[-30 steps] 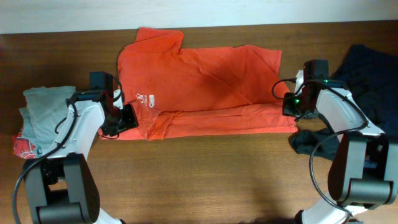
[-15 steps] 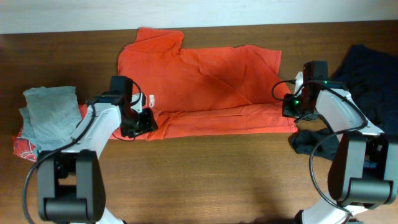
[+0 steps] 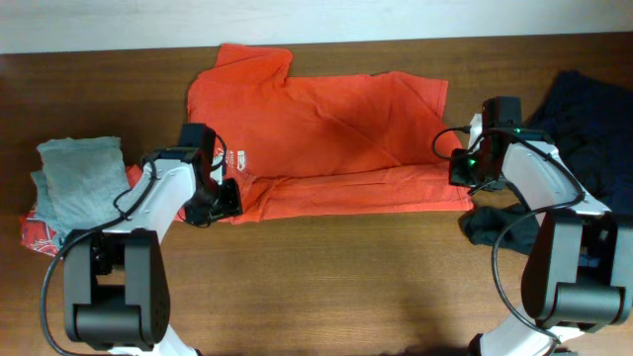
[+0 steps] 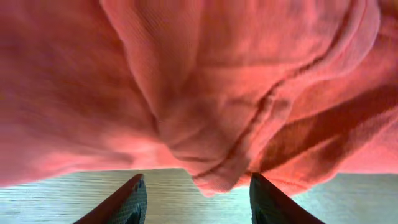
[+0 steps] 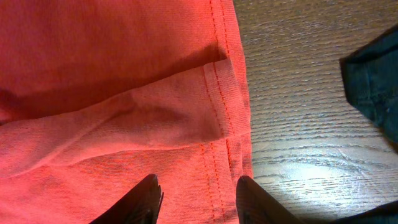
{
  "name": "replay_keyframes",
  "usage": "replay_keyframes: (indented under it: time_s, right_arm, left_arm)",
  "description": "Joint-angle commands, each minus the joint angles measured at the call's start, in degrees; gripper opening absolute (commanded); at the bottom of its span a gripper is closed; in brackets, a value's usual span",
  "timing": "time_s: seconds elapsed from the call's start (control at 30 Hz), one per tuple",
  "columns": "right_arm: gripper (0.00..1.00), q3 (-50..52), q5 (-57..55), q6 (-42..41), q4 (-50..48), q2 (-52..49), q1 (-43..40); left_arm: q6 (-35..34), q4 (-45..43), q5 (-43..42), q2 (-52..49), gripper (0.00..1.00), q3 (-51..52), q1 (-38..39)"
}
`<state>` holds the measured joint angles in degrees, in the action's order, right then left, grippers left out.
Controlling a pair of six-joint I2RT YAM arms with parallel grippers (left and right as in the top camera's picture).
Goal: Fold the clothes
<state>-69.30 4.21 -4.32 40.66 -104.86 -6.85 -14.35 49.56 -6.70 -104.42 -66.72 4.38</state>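
The orange-red T-shirt (image 3: 326, 129) lies spread across the back of the table, its lower hem folded up in a band. Small white lettering (image 3: 240, 158) shows near its left side. My left gripper (image 3: 220, 196) is at the shirt's lower edge, near the left corner. In the left wrist view it (image 4: 199, 202) is open, and a bunched fold of cloth (image 4: 217, 177) hangs just ahead of the jaws, ungripped. My right gripper (image 3: 462, 168) is at the shirt's lower right edge. In the right wrist view it (image 5: 202, 202) is open over the stitched hem (image 5: 217, 124). A dark navy garment (image 3: 584, 114) lies at the far right.
A stack of grey cloth (image 3: 79, 183) sits at the left on a red patterned piece (image 3: 40, 235). A dark scrap (image 3: 490, 225) lies by the right arm's base, and its edge (image 5: 373, 81) shows in the right wrist view. Bare wood (image 3: 336, 277) spans the front.
My left gripper has moved right, from the shirt's lower left corner further along its lower edge, and its jaws have widened a little. The right arm has not moved.
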Motion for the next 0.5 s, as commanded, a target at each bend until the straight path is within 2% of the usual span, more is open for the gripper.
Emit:
replay_keyframes:
  time_s: [0.0,0.2,0.3,0.33,0.47]
  right_arm:
    - [0.45,0.3,0.1,-0.2,0.0,-0.5,0.1]
    - [0.45,0.3,0.1,-0.2,0.0,-0.5,0.1]
    - [0.45,0.3,0.1,-0.2,0.0,-0.5,0.1]
    - [0.45,0.3,0.1,-0.2,0.0,-0.5,0.1]
    - [0.45,0.3,0.1,-0.2,0.0,-0.5,0.1]
  left_arm:
    - [0.3,-0.2,2.3,1.2,0.53,-1.0,0.1]
    - [0.2,-1.5,1.6,1.0,0.47,-0.8,1.0]
    - [0.2,-1.9,1.6,0.7,0.29,-0.8,2.3]
    - [0.2,-2.0,1.6,0.4,0.27,-0.8,2.5]
    - [0.2,-2.1,1.6,-0.9,0.26,-0.8,3.1]
